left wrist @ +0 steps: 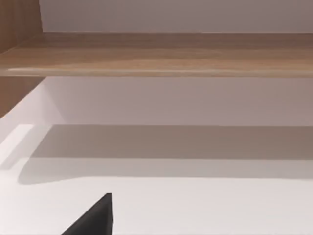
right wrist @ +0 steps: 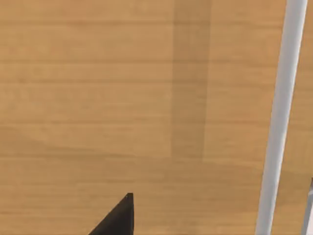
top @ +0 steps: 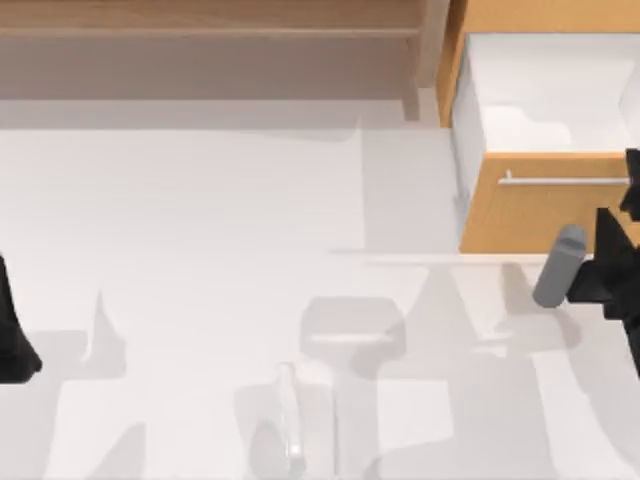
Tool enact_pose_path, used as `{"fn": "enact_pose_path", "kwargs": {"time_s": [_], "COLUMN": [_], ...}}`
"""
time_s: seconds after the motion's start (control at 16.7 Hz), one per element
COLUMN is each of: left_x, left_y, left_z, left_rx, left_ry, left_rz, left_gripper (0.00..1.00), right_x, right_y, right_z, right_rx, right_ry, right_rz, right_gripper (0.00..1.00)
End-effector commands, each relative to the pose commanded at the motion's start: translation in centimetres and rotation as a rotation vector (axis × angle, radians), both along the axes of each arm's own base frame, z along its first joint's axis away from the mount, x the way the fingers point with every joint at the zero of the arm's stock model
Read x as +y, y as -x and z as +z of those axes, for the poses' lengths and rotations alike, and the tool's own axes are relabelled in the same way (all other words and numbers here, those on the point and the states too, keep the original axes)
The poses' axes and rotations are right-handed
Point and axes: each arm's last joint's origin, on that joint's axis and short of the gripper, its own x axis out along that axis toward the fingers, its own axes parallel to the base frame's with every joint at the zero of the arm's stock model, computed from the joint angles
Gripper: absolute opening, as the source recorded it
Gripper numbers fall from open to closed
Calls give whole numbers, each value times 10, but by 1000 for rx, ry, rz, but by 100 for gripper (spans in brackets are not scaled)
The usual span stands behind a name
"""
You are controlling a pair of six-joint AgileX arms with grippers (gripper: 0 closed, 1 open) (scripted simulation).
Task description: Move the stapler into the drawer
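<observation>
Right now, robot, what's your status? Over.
Right pincer by the drawer front. Left pincer parked, table's left edge. Stapler lying on table. Drawer open.

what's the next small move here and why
Probably the right pincer should back away from the drawer, which already stands pulled open with its white inside exposed. The stapler lies ungrasped on the table near the front edge; the left pincer sits at the left edge.

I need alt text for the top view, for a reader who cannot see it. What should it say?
An open wooden drawer with a silver bar handle sits at the table's far right, the right gripper beside its front. A pale stapler lies on the white table near the front edge; the left arm waits at the left edge.
</observation>
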Motion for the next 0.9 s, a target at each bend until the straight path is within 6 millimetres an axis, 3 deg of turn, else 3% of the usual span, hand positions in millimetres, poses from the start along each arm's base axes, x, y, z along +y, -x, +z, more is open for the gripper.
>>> {"fn": "enact_pose_path", "kwargs": {"time_s": [0.42,0.84,0.9], "left_x": [0,0,0], "left_y": [0,0,0], "left_z": [0,0,0], "left_rx": [0,0,0], "left_ry": [0,0,0], "left_rz": [0,0,0], "left_gripper": [100,100,100], "right_x": [0,0,-1], "right_y": [0,20,20], "right_z": [0,0,-12], "right_rx": [-2,-1,65], "right_ry": [-1,0,24], "right_rz": [1,0,-2], "right_gripper": [100,100,100]}}
